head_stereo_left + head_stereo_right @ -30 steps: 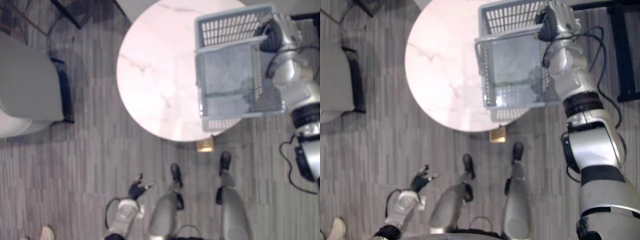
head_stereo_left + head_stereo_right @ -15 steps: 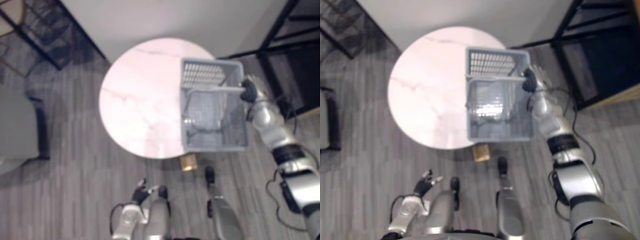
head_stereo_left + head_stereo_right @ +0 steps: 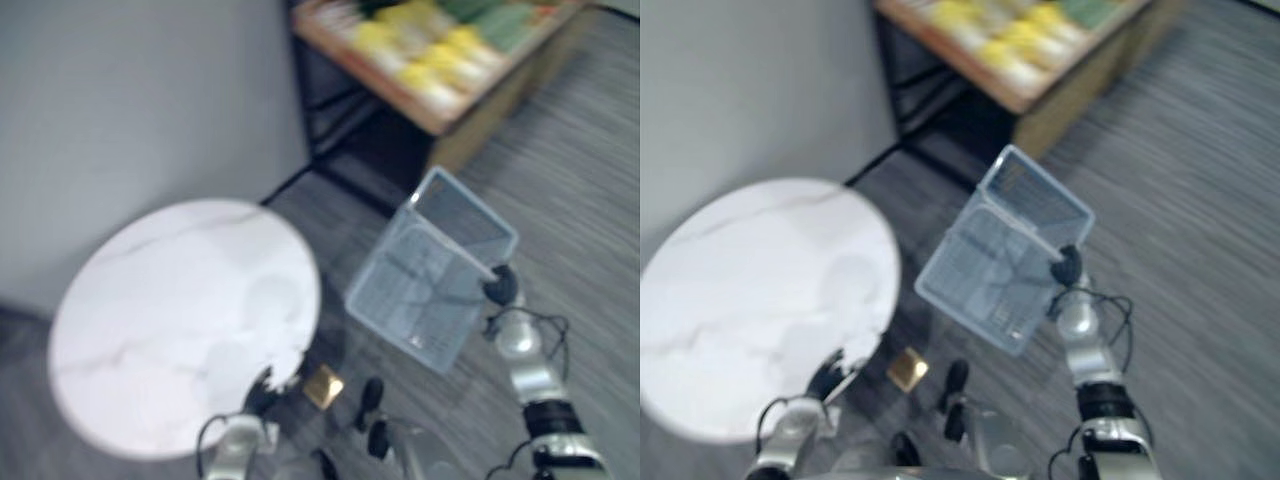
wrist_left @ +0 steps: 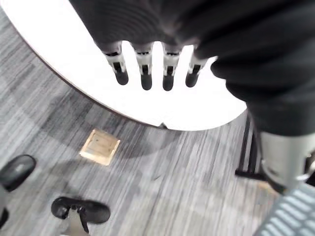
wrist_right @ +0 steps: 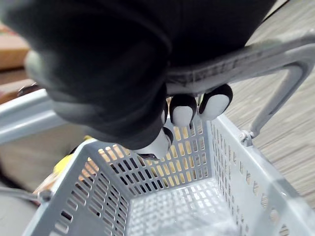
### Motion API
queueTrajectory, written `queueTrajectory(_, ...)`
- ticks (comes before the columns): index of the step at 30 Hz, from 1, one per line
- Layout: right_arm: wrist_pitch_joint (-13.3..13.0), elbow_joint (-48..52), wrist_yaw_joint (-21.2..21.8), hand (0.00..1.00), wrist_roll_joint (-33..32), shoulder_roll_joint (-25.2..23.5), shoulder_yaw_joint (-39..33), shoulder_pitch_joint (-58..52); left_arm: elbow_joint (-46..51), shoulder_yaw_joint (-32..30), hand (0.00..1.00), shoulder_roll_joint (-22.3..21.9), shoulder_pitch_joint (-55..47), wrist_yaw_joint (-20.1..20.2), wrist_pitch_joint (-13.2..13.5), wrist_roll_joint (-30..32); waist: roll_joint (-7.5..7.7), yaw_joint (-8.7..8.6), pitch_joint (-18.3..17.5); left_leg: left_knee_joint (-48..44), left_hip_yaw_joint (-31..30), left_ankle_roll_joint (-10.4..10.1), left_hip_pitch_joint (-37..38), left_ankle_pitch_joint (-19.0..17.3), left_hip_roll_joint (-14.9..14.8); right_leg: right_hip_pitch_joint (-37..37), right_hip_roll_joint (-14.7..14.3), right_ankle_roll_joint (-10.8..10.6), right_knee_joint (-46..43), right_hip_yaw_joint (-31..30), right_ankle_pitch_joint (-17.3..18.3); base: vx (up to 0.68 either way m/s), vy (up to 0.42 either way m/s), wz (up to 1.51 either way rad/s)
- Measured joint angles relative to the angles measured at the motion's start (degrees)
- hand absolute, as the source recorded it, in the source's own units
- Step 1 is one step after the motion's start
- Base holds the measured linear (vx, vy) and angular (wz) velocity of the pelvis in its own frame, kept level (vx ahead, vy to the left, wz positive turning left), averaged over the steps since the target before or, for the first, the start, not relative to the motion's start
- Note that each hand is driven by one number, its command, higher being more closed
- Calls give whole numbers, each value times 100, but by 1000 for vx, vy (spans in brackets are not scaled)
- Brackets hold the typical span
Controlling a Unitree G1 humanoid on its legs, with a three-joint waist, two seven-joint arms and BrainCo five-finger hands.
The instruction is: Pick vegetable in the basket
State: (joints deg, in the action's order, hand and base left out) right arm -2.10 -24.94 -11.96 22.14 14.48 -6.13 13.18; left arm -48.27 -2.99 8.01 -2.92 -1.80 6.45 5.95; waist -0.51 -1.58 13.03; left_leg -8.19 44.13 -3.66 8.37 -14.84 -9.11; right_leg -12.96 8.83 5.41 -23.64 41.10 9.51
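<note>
Beside the table point(image 3: 170, 320), the right hand point(image 5: 123, 73) clasps the handle point(image 5: 275, 54) of the basket point(image 3: 430, 300); the left hand point(image 4: 144, 73) hangs open.

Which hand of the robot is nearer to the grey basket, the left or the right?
Right. The right hand is curled round the handle of the basket; the left hand hangs open beside the round table, apart from the basket.
</note>
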Motion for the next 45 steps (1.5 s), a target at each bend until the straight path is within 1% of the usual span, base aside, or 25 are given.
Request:
queueTrajectory(1,0,-178,3,100,-213,-60,-60,-68,-220,35,0,12,-18,-37,-20,59,87,50,-111,-39,573,-69,111,41,-55,149,358,-293,115,299,-30,57,-89,-179)
queueTrajectory(2,-10,-207,3,100,-253,-136,-67,-144,-327,31,0,19,-11,-45,-43,117,135,43,-145,-85,746,-97,134,58,-93,145,310,-357,254,249,-35,136,-268,-185)
queueTrajectory(5,-79,-527,10,100,-506,-489,-247,-847,-654,-107,0,-213,119,-69,-161,205,147,9,-195,-1167,1061,-239,310,149,-706,522,-388,-216,937,-264,-103,174,-292,-118)
queueTrajectory(6,-62,-782,14,100,-641,-577,-245,-1118,-650,-163,0,-374,92,-105,-160,206,132,20,-217,-2232,982,-227,254,309,-1198,732,-597,-164,1162,-549,-92,160,-232,-99)
queueTrajectory(8,56,-1223,6,100,-726,-665,-245,-1311,-654,-162,0,-517,40,-183,-157,200,70,15,-231,-3856,236,320,-261,193,-1747,1004,-909,-102,1445,-1066,-113,132,-160,-145)
queueTrajectory(9,125,-1578,14,100,-751,-649,-253,-1318,-654,-161,0,-551,27,-225,-159,166,82,32,-222,-4296,-758,99,-776,-12,-1543,1114,-994,-116,1562,-1413,-105,149,-104,-161)
queueTrajectory(11,152,-2031,7,100,-821,-642,-416,-1340,-586,-189,0,-513,26,-318,-150,85,96,54,-196,-4246,-1461,-74,-1259,-187,-1191,1359,-1079,-152,1735,-1888,-96,202,-25,-145)
queueTrajectory(16,302,-2983,-33,100,-929,-391,-1250,-1508,-434,-191,0,-551,30,-421,-138,-125,88,58,-121,-2362,-1300,15,-2140,9,-571,2006,-1097,-334,2151,-2475,4,268,70,-69)
queueTrajectory(19,310,-3333,15,100,-1021,-340,-1610,-1736,-412,-255,0,-552,19,-442,-138,-133,73,235,-138,-1465,-1330,256,-2345,373,-270,2161,-1092,-595,1981,-2597,382,372,134,-38)
queueTrajectory(20,311,-3459,55,100,-1103,-408,-1720,-1907,-426,-368,0,-523,-18,-443,-144,-134,203,279,-202,-1419,-1411,526,-2250,517,-118,2127,-919,-732,1540,-2576,803,479,174,-13)
queueTrajectory(21,311,-3488,66,100,-1111,-484,-1799,-2020,-444,-384,0,-489,-28,-445,-144,-135,315,288,-261,-1376,-1404,575,-2186,552,1,2101,-789,-889,1296,-2542,978,661,175,20)
queueTrajectory(22,343,-3582,73,100,-1157,-622,-1966,-2151,-598,-452,0,-439,32,-468,-158,-158,498,262,-259,-1094,-1435,750,-1836,434,334,1420,-257,-1263,-842,-2437,1042,462,96,26)
queueTrajectory(23,335,-3601,75,100,-1152,-632,-1994,-2169,-609,-455,0,-432,32,-468,-158,-171,507,243,-259,-1024,-1456,769,-1764,406,374,1247,-151,-1371,-1262,-2440,922,570,126,37)
queueTrajectory(24,334,-3669,127,100,-1159,-697,-2016,-2190,-665,-474,0,-368,23,-476,-170,-273,529,167,-222,-817,-1532,741,-1447,354,463,678,147,-1504,-2564,-2514,658,427,77,32)
queueTrajectory(26,339,-3677,120,100,-1347,-810,-2117,-2248,-711,-467,0,-315,-31,-500,-205,-321,524,36,-186,-423,-1732,654,-865,328,514,338,348,-1359,-3039,-2445,744,650,48,51)
queueTrajectory(29,324,-3676,133,100,-1594,-939,-2275,-2356,-710,-558,0,-329,-51,-525,-201,-331,290,-18,-107,286,-2050,414,34,388,290,-5,244,-1093,-1651,-2216,885,526,-61,57)
queueTrajectory(31,310,-3677,130,100,-1668,-998,-2337,-2329,-720,-649,0,-312,118,-531,-195,-329,224,-83,-87,527,-2307,220,191,388,108,-379,178,-1131,-188,-2307,451,519,-182,86)
queueTrajectory(33,268,-3681,147,100,-1788,-1065,-2484,-2290,-894,-822,0,-277,287,-538,-183,-327,273,-133,-35,725,-2476,-134,507,241,-23,-541,256,-1260,1494,-2802,-526,576,-295,79)
queueTrajectory(35,268,-3692,251,100,-1802,-1115,-2493,-2326,-887,-1117,0,-255,43,-537,-166,-285,394,-123,-110,589,-2535,-372,891,24,-132,-552,287,-1274,1255,-3158,-650,741,-452,53)
queueTrajectory(37,271,-3856,280,100,-1826,-1148,-2507,-2259,-865,-1430,0,-290,-38,-538,-164,-253,394,-133,-77,-1374,-2700,-370,346,-36,-666,-508,209,-1297,413,-3143,-880,735,-586,56)
queueTrajectory(38,271,-3867,261,100,-1833,-1033,-2506,-2286,-826,-1568,0,-477,-145,-538,-163,-259,139,-88,-15,-3146,-2919,205,-408,430,-1325,-204,-99,-1002,359,-2980,-637,618,-553,11)
queueTrajectory(39,274,-3856,243,100,-1849,-968,-2493,-2266,-800,-1604,0,-585,-203,-536,-159,-274,-38,8,-3,-3895,-3033,272,-734,645,-1572,-28,-276,-922,400,-2957,-529,594,-433,-23)
queueTrajectory(40,274,-3795,251,100,-1861,-846,-2473,-2211,-731,-1779,0,-679,-329,-526,-163,-374,-149,64,49,-4869,-3132,152,-1194,617,-1712,340,-439,-788,539,-2945,-398,589,-343,-31)
queueTrajectory(42,276,-3764,250,100,-1858,-823,-2372,-2096,-661,-1767,0,-613,-350,-531,-156,-372,-46,62,108,-5225,-2977,-96,-1685,452,-1493,1004,-459,-762,988,-2891,-346,599,-332,-3)
queueTrajectory(45,269,-3741,255,100,-1807,-778,-2198,-1891,-595,-1708,0,-528,-338,-522,-94,-372,111,193,150,-3611,-1749,-158,-2032,355,-951,1916,-453,-797,1842,-2688,-282,521,-201,19)
